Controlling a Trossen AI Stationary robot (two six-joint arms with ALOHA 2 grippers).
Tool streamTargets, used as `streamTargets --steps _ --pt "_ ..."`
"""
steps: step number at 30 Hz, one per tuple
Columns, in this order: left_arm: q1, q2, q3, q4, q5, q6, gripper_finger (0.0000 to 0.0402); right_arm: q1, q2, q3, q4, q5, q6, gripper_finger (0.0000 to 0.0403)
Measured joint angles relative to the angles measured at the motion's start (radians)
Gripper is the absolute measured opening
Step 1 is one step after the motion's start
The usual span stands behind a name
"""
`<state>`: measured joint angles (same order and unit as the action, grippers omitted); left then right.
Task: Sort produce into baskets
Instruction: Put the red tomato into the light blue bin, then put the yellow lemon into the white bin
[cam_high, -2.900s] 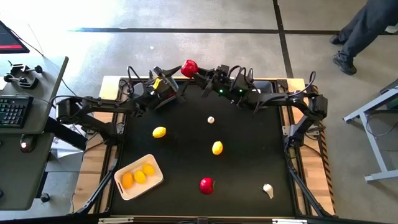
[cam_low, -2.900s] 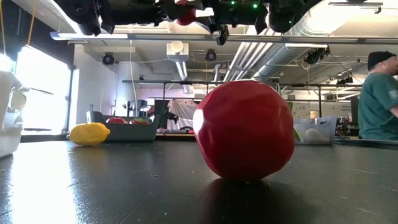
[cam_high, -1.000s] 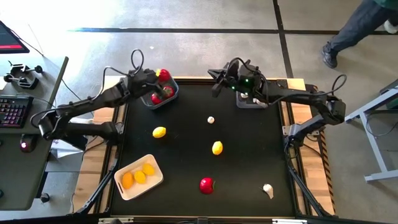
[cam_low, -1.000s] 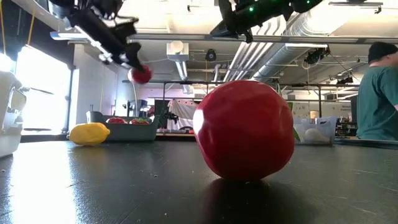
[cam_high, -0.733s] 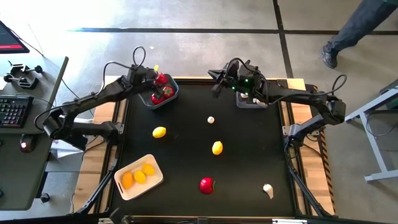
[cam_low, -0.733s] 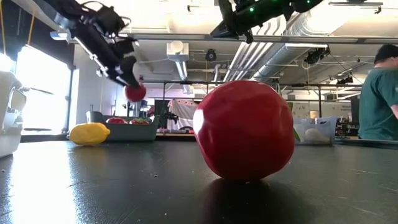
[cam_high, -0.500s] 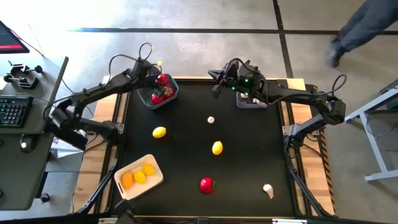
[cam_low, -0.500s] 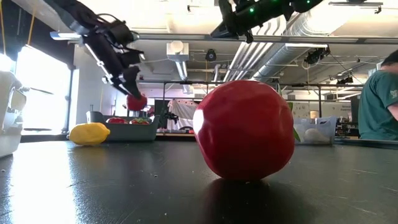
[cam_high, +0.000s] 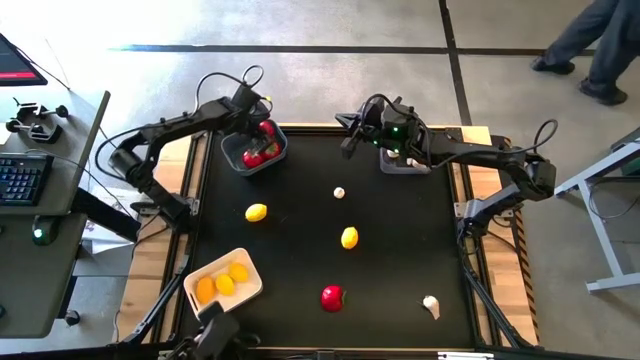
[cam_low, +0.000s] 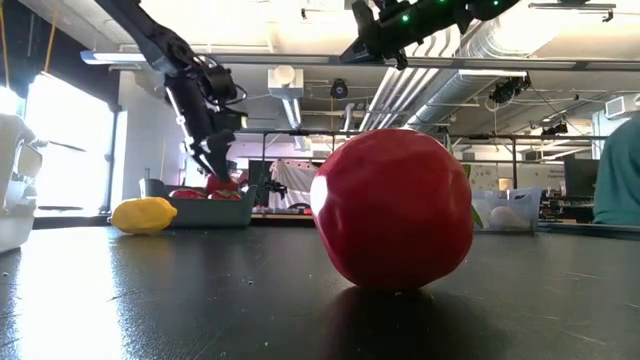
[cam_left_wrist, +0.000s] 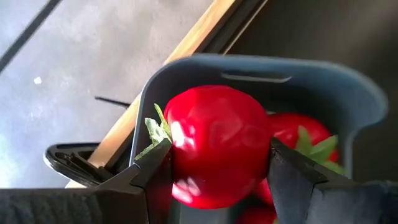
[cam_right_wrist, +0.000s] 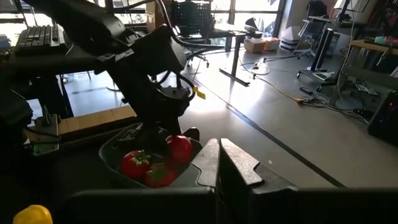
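On the black table (cam_high: 390, 290), a red round piece (cam_high: 332, 297) and a garlic bulb (cam_high: 431, 306) lie near the front edge, two lemons (cam_high: 349, 237) mid-table. At the back-left corner the left gripper (cam_left_wrist: 214, 171) pinches a red tomato (cam_left_wrist: 217, 143) just above the grey-blue bin (cam_high: 262, 152); letting go this high, it could bounce off the tomatoes inside and roll over the rim. The right gripper (cam_high: 349, 135) hangs at the back edge with fingers pressed together.

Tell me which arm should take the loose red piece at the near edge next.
Right, probably. The left gripper is shut on a tomato over the bin. The right gripper hangs shut and empty at the far edge, though the red piece is far from both.
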<state>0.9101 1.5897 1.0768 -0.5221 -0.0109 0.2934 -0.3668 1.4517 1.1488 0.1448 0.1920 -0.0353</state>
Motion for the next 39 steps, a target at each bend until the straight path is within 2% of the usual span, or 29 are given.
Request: streamTargets --steps 5,8,14,18,25,28,30,33,39 --pt "0.011 0.03 0.003 -0.004 0.0 0.027 0.0188 0.0 0.0 0.0 -0.012 0.0 -0.015 0.0" --pt "0.001 0.031 0.003 -0.001 -0.009 0.031 0.021 0.0 0.0 0.0 -0.015 0.0 -0.015 0.0" --pt "-0.041 0.031 0.003 0.014 -0.105 0.026 0.0265 0.0 0.0 0.0 -0.02 0.0 -0.018 0.0" --pt "-0.051 0.031 0.003 0.023 -0.12 0.026 0.0279 0.0 0.0 0.0 -0.033 0.0 -0.018 0.0" --pt "-0.051 0.022 0.003 0.027 -0.047 0.038 0.0279 0.0 0.0 0.0 -0.044 0.0 -0.018 0.0" --pt "-0.051 -0.013 0.003 0.056 -0.036 0.039 0.0277 0.0 0.0 0.0 -0.054 0.0 -0.018 0.0" --pt "-0.05 -0.048 -0.005 0.078 0.016 0.033 0.027 0.0 0.0 0.0 -0.067 0.0 -0.018 0.0" --pt "-0.046 -0.101 -0.051 0.146 0.093 0.007 0.0253 0.002 0.0 0.0 -0.087 0.0 -0.018 0.0" --pt "-0.049 -0.184 -0.198 0.303 0.141 -0.026 0.0208 0.023 0.0 0.0 -0.12 0.0 -0.014 0.0"
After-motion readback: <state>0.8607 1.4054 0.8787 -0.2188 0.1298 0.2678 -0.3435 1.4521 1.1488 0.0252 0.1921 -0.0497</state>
